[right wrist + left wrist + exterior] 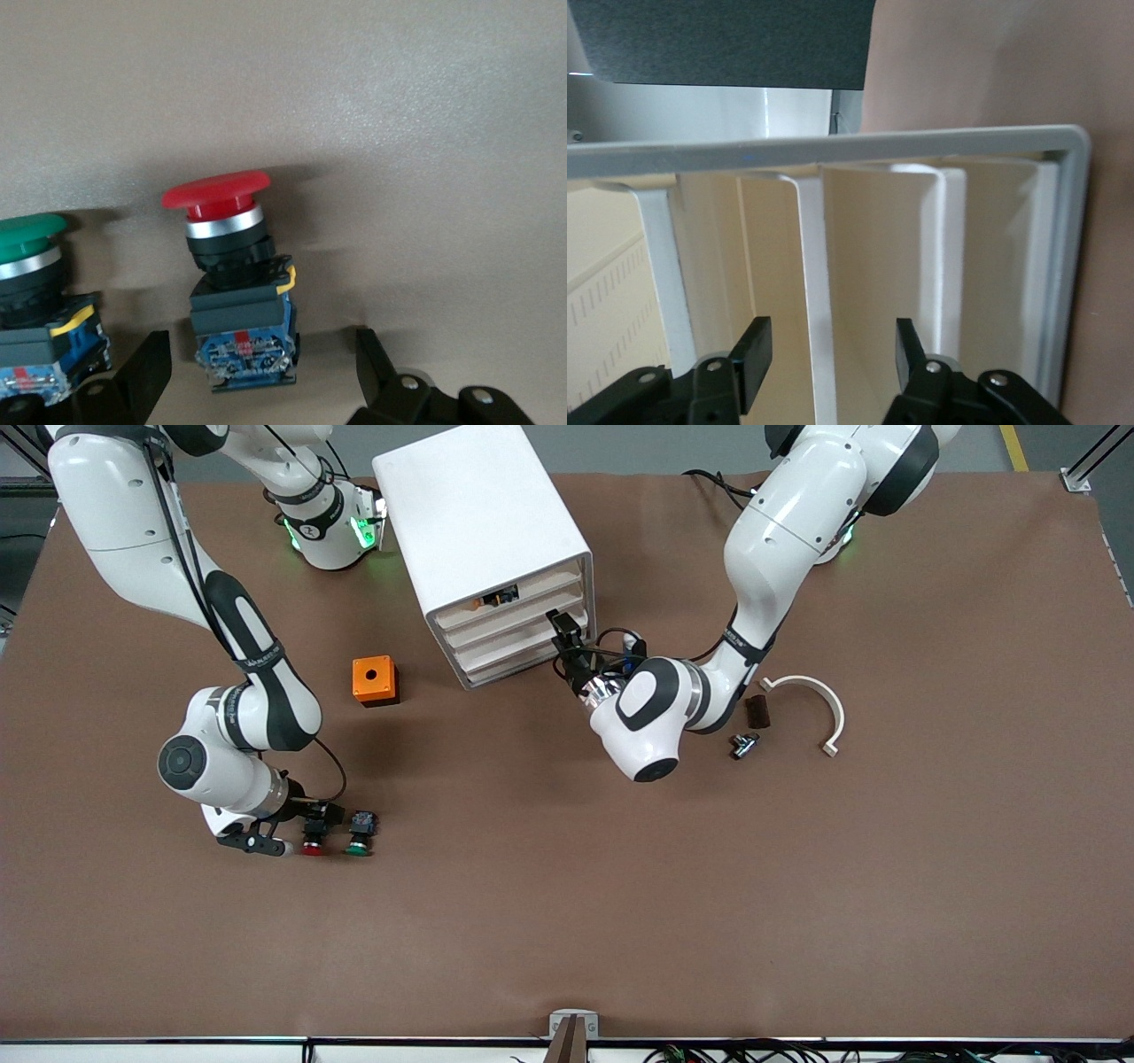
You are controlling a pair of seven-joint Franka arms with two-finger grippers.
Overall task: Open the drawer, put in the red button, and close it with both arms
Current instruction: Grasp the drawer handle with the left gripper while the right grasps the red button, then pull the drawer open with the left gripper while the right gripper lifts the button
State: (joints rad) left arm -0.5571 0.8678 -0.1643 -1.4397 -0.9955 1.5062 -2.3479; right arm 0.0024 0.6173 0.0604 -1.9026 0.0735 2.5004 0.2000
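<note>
- Our right hand (257, 376) is straddling the red button (232, 274), fingers spread wide, holding nothing, near the tabletop's (797, 886) right-arm edge.
- Our left hand (828, 363) is gaping empty at the drawer (523, 624).

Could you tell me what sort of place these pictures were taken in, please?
Probably a robotics lab workbench: a brown paper-covered table carries a white four-drawer plastic cabinet, industrial push buttons such as the red-capped push button, and loose parts, with aluminium framing at the edges.

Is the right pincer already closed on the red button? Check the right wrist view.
No. The right pincer is open, its fingers standing clear on either side of the red button, which lies on the table.
</note>
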